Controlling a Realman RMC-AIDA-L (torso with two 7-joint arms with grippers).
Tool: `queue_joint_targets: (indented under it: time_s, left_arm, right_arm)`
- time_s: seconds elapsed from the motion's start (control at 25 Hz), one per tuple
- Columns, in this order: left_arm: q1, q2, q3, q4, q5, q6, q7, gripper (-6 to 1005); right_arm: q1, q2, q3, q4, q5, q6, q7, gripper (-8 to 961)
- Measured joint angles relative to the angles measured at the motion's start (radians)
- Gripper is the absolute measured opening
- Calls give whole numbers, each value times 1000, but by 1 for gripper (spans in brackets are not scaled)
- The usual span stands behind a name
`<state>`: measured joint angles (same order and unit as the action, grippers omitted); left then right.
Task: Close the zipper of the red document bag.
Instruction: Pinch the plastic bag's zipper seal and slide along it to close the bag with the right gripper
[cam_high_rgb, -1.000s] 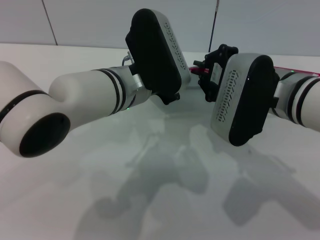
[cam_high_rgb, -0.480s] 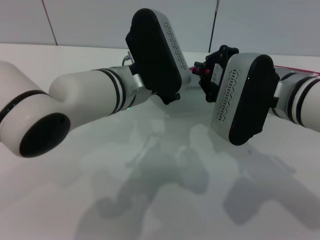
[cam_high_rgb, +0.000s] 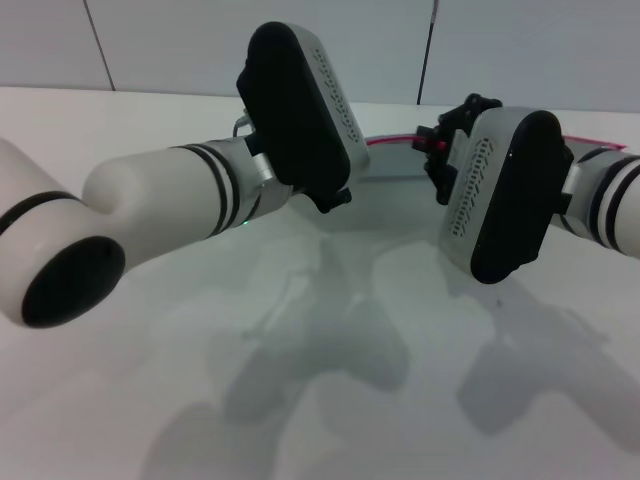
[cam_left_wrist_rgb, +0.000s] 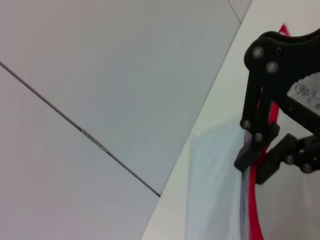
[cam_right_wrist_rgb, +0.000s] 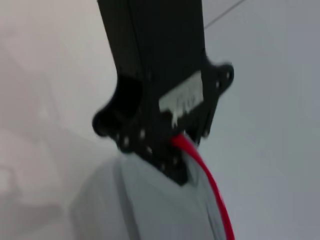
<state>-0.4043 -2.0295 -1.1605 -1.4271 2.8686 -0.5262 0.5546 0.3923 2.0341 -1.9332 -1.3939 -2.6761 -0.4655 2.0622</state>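
Note:
The red document bag (cam_high_rgb: 385, 215) is held up off the white table, pale blue-grey and translucent, between both grippers. Its zipper (cam_high_rgb: 392, 140) is a thin red strip along the far edge, showing between the two wrists and again at the far right. In the left wrist view my right gripper (cam_left_wrist_rgb: 252, 161) is shut on the zipper (cam_left_wrist_rgb: 256, 210). In the right wrist view my left gripper (cam_right_wrist_rgb: 176, 146) is clamped on the same zipper (cam_right_wrist_rgb: 210, 185) at the bag's edge (cam_right_wrist_rgb: 150, 200). The slider is hidden by the fingers.
A white table (cam_high_rgb: 120, 400) spreads in front of me, with a grey panelled wall (cam_high_rgb: 180, 40) behind it. Both arms hold the bag up and cast shadows on the table.
My right gripper has slid to the right along the zipper. The left arm has shifted slightly left, and more red strip now shows between the two grippers.

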Motion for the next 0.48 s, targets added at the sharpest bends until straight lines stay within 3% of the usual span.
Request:
queue_joint_targets:
  time_s: [0.48]
  left_arm:
    - [119, 3, -22, -140, 1, -24, 7, 154]
  right_arm:
    - [-3, 0, 98, 54, -68, 1, 82, 81]
